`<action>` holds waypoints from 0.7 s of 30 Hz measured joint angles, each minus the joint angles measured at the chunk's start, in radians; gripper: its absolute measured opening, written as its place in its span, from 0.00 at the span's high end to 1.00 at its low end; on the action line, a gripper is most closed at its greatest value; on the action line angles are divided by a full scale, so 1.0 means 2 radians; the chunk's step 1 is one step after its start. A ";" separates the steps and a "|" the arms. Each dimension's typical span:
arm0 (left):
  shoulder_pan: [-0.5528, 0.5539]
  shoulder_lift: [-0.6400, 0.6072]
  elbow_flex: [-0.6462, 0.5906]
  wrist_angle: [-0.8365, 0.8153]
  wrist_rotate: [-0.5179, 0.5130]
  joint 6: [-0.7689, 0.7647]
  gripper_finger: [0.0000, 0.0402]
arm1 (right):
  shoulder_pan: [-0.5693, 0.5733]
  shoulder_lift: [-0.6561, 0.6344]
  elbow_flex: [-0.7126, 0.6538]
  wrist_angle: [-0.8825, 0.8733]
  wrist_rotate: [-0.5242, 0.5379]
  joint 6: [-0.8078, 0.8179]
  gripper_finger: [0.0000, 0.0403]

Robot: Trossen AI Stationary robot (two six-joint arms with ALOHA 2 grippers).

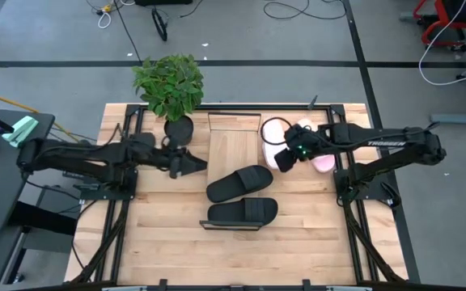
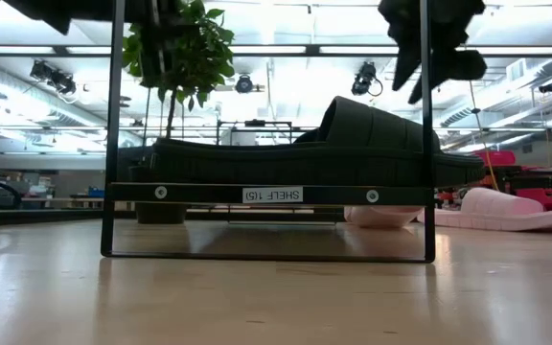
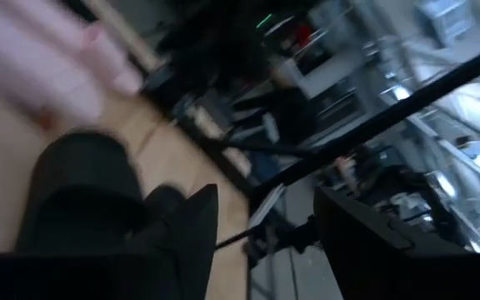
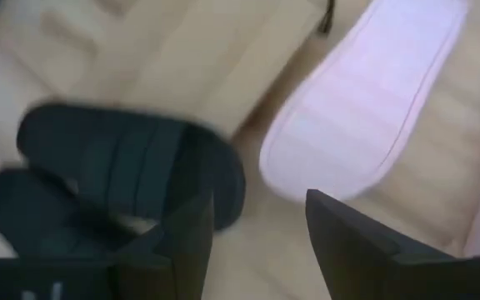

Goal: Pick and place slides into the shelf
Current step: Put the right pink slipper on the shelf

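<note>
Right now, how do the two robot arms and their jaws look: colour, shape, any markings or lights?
Both arms are dark, slim and jointed. The right arm carries white TROSSEN lettering along its link, and a small green light glows near its wrist. The left arm shows no readable marking. The right gripper has two flat, black, wedge-shaped fingers; the left gripper looks alike.

Both arms reach inward from opposite table edges, roughly level. The left arm extends from nine o'clock toward centre; the left gripper (image 1: 191, 164) hangs above the table with nothing between its parted fingers (image 3: 192, 237). The right arm extends from three o'clock; the right gripper (image 1: 285, 153) points steeply down at the table, its fingers (image 4: 352, 242) apart and empty.
</note>
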State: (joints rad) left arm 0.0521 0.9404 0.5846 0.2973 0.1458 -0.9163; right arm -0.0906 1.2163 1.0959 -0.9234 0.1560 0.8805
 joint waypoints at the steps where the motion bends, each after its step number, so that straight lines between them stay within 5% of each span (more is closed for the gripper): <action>1: 0.000 -0.008 0.000 0.003 -0.001 0.004 0.50 | 0.000 0.000 -0.006 -0.003 -0.007 0.009 0.51; 10: 0.001 -0.056 0.000 -0.002 -0.002 0.039 0.53 | -0.030 0.000 -0.045 -0.042 0.054 0.182 0.51; 21: 0.022 -0.060 0.000 0.000 0.022 0.067 0.52 | -0.075 0.000 -0.045 -0.050 0.030 0.191 0.51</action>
State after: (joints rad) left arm 0.0960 0.8206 0.5842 0.2966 0.1906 -0.7823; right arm -0.2411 1.2163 1.0065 -1.0237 0.2165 1.2626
